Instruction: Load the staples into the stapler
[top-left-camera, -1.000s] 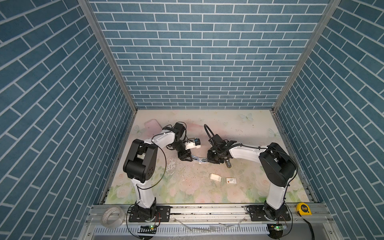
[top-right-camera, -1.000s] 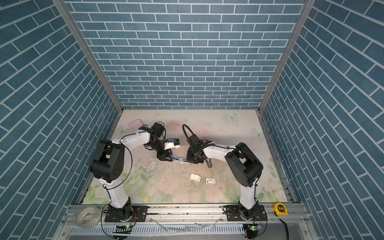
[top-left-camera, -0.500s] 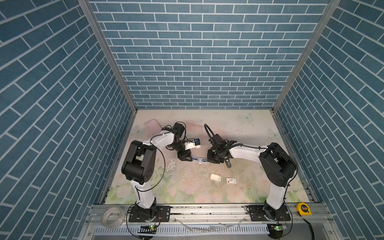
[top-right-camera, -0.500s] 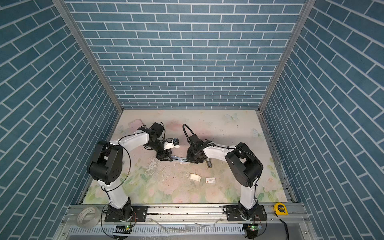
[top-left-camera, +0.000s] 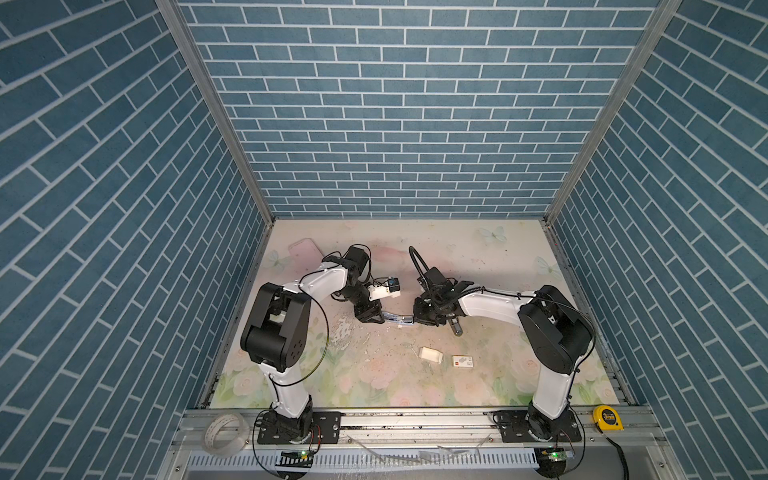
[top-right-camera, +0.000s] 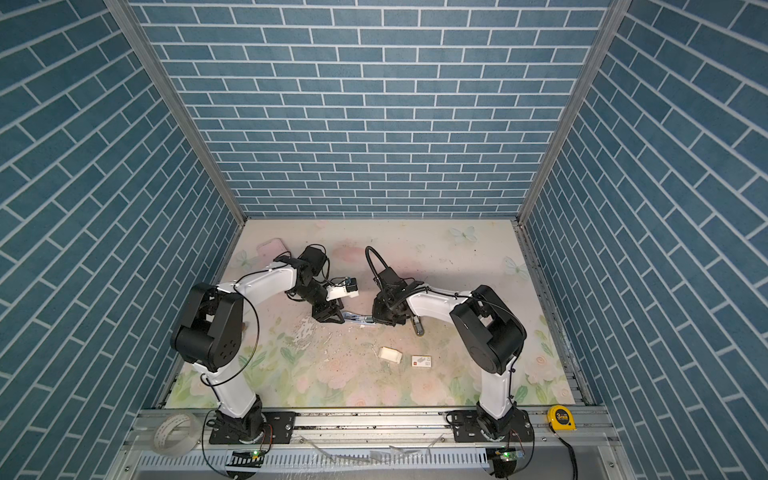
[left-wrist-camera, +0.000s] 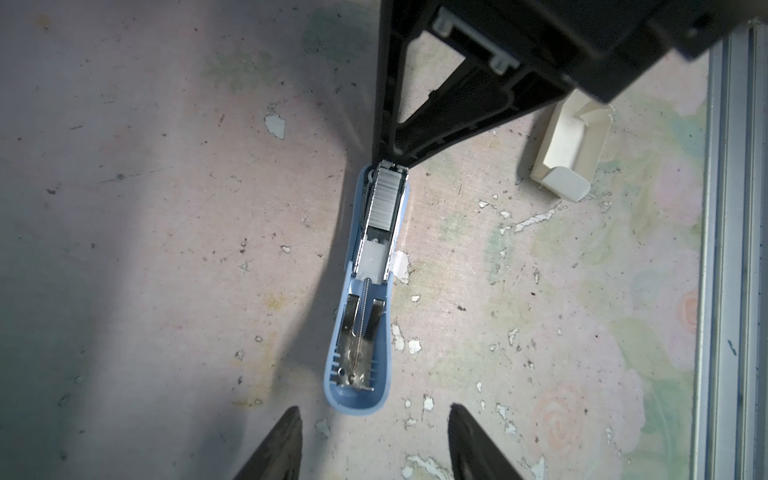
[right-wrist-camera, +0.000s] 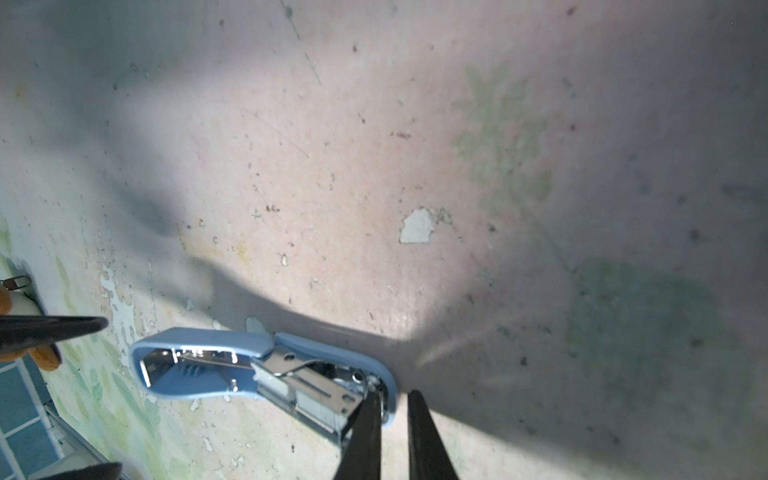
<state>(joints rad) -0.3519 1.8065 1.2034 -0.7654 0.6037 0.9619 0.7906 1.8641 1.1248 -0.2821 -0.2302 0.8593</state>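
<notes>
Your left gripper stands apart, just short of the open stapler at frame centre. 1 strip of staples lies in its channel. Your right gripper, nearly together, straddles the nose; grip unclear.

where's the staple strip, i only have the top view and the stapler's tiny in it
observer: the left wrist view shows the staple strip lying in the open blue stapler's magazine channel, at the end by the right gripper.
operator: left gripper holding anything
observer: no, the left gripper is open and empty, its fingertips spread either side of the stapler's flipped-back top end.
operator: what's the right one doing
observer: in the right wrist view its jaws stand nearly closed, straddling the blue rim at the stapler's front end; whether they pinch it i can't tell.
</notes>
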